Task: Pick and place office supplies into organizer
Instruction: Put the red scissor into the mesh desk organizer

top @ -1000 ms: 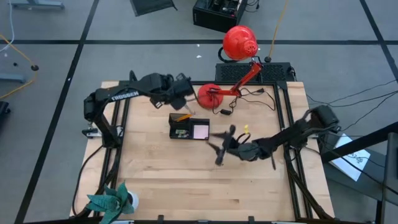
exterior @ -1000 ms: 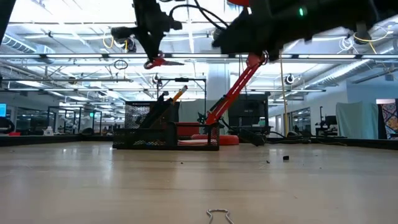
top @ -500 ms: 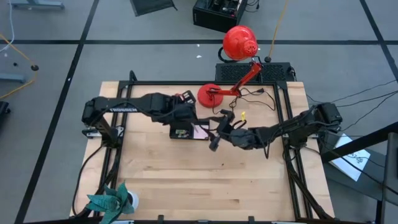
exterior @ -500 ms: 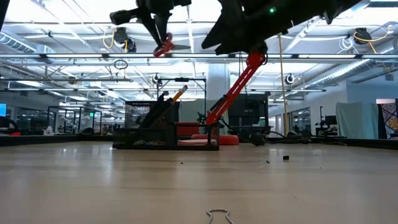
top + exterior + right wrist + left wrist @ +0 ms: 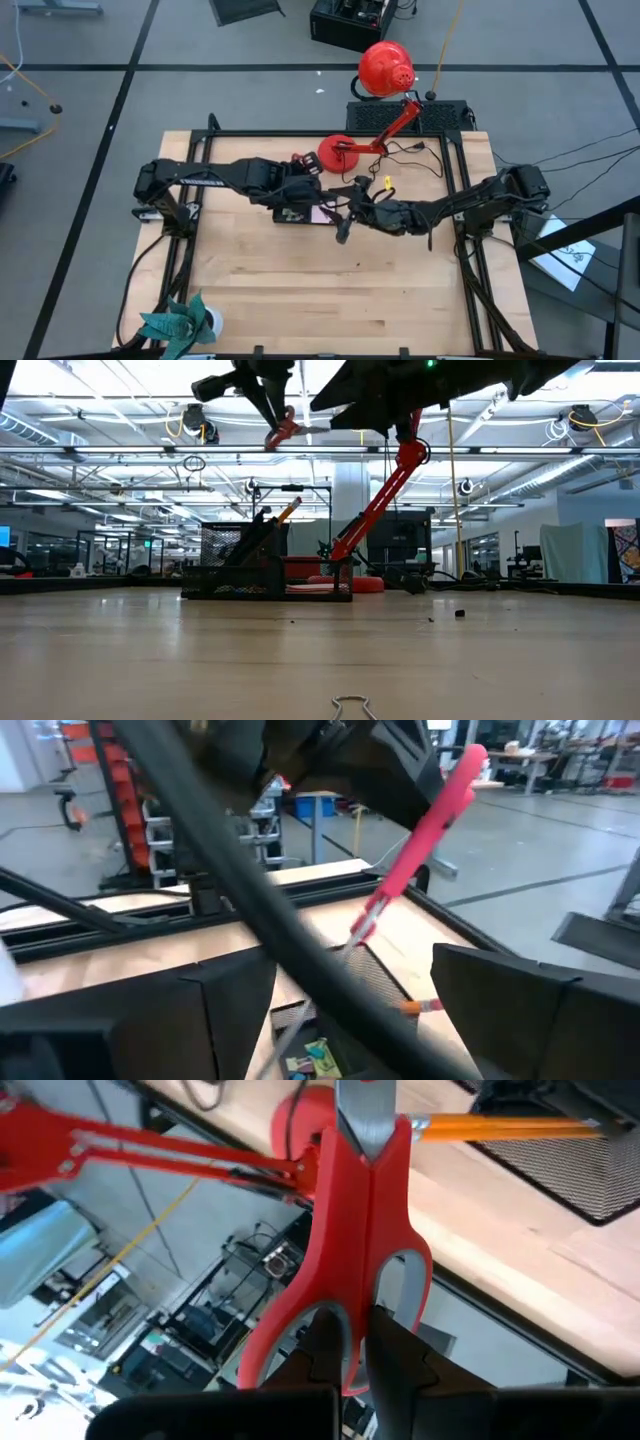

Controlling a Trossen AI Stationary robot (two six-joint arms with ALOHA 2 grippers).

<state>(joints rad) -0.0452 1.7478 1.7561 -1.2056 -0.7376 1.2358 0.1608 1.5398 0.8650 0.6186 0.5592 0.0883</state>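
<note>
The left gripper (image 5: pixel 303 172) is clenched on the red-handled scissors (image 5: pixel 352 1230) — held high above the organizer (image 5: pixel 305 212), which sits on the bench toward its far edge, near the red lamp base (image 5: pixel 338 153). An orange pencil (image 5: pixel 505 1126) juts from the organizer. The right gripper (image 5: pixel 346 222) hangs spread and empty high above the organizer — its pink notepad (image 5: pixel 324 213) partly shows.

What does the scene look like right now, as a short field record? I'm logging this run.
left gripper: shut on red-handled scissors, held above the organizer
right gripper: open, empty, high above the organizer
organizer contents: orange pencil, pink notepad, small blue and yellow bits
background: red desk lamp; plant at table corner
</note>
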